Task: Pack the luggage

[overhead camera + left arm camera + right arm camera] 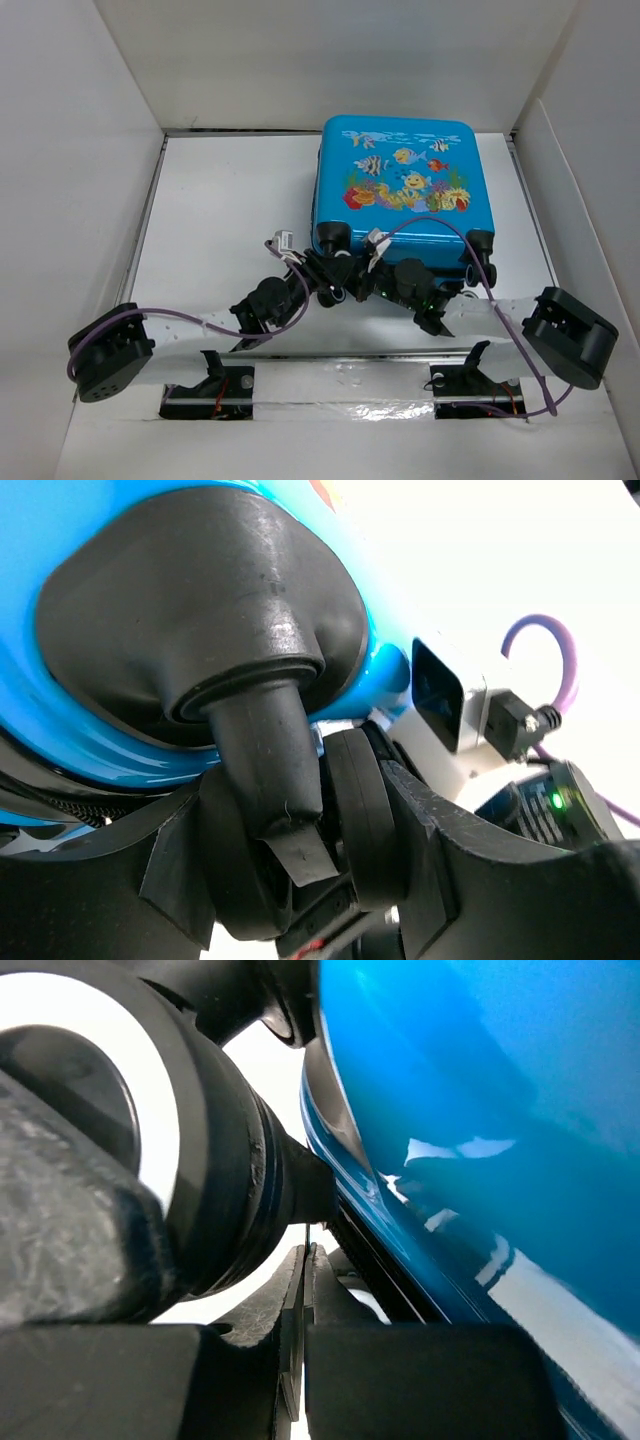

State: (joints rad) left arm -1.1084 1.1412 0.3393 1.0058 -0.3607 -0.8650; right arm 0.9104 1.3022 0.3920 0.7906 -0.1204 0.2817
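Lying flat, luggage (400, 190) shut, contents unseen, L tool (325, 865) gripping wheel (355, 800)

We take this for a robotics lab test cell. A white table (220, 200) is boxed in by plain white panels (330, 60) at its far edge and both sides. Two arm bases, left (210, 385) and right (470, 385), are bolted at its near edge, and purple cables (185, 318) loop over them.
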